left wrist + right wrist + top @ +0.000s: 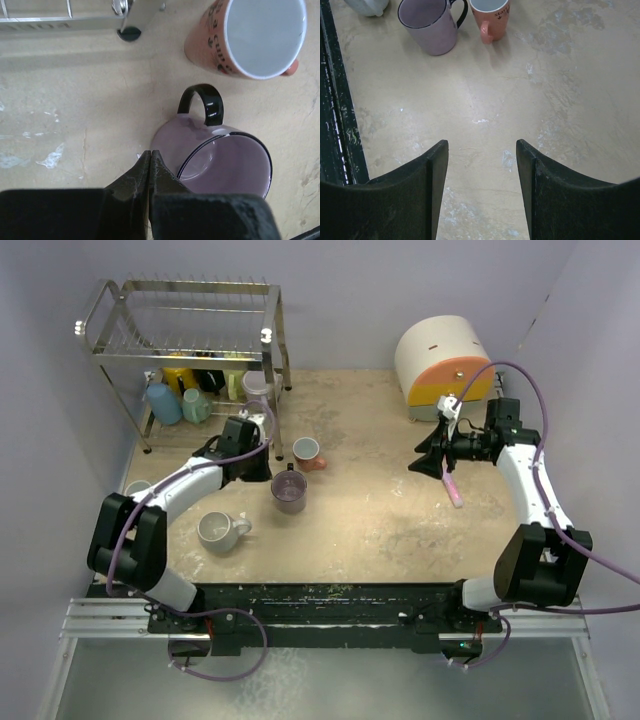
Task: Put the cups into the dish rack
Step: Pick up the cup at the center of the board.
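A purple mug [220, 160] with a black handle stands on the table, and my left gripper [150, 154] is shut on nothing, its tips just beside the mug's left outer wall. A salmon cup [250, 35] stands just beyond it. From above, the left gripper [270, 468] sits by the purple mug [289, 490], with a white mug [220, 531] nearer the bases. The dish rack [185, 340] stands at the far left with several cups on its lower tier. My right gripper [420, 458] hovers open at the right; its fingers [437, 160] frame bare table.
A cream-and-orange box [445, 365] stands at the back right. A pink stick [452, 485] lies below the right gripper. Another pale cup [138, 488] sits behind the left arm. A lavender cup [257, 385] stands by the rack's right leg. The rack's foot [130, 33] is close ahead.
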Robot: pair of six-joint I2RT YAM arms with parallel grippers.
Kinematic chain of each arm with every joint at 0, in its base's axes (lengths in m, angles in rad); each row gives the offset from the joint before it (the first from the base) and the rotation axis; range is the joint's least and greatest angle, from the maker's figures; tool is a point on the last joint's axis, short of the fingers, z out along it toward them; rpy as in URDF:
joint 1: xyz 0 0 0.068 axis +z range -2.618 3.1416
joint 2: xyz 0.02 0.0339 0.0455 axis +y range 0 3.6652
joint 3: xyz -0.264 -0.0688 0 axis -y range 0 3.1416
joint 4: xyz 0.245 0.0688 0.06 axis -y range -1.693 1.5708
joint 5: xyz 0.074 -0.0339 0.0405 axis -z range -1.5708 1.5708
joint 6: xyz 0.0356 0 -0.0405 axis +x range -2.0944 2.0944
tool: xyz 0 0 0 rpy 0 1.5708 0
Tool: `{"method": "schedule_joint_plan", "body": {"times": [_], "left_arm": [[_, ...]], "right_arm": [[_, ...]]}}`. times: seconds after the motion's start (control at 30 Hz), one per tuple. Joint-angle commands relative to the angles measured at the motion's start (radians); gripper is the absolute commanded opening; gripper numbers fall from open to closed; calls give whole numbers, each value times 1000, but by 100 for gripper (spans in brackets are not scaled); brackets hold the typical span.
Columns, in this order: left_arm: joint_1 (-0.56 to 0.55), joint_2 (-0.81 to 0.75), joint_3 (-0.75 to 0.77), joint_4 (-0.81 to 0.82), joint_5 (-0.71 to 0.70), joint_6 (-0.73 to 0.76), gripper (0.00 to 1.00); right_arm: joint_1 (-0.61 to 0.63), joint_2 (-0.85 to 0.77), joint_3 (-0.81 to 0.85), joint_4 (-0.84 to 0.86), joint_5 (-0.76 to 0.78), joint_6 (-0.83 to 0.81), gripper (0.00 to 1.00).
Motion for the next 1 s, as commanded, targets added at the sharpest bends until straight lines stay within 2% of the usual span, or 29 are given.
{"method": "schedule_joint_plan", "body": {"times": [0.0, 0.27, 0.47, 0.63, 0.8, 0.9, 0.97], "left_arm": [[-31, 2, -29, 64, 23, -3, 0], [-166, -108, -108, 94, 17, -95, 0], [-268, -105, -107, 145, 1, -159, 1], [-365, -90, -75, 148, -57, -194, 1], [-405, -189, -105, 124, -121, -224, 1], [-405, -299, -151, 106, -161, -255, 3], [-403, -376, -188, 91, -186, -287, 13]], "right_arm": [[4, -38, -6, 16, -5, 10, 59], [15, -47, -13, 24, -3, 10, 59], [38, -56, -25, 34, 10, 11, 59], [72, -69, -40, 43, 52, 11, 59], [138, -93, -56, 56, 141, 11, 60], [205, -102, -60, 76, 219, 24, 60], [242, -102, -53, 89, 256, 39, 61]]}}
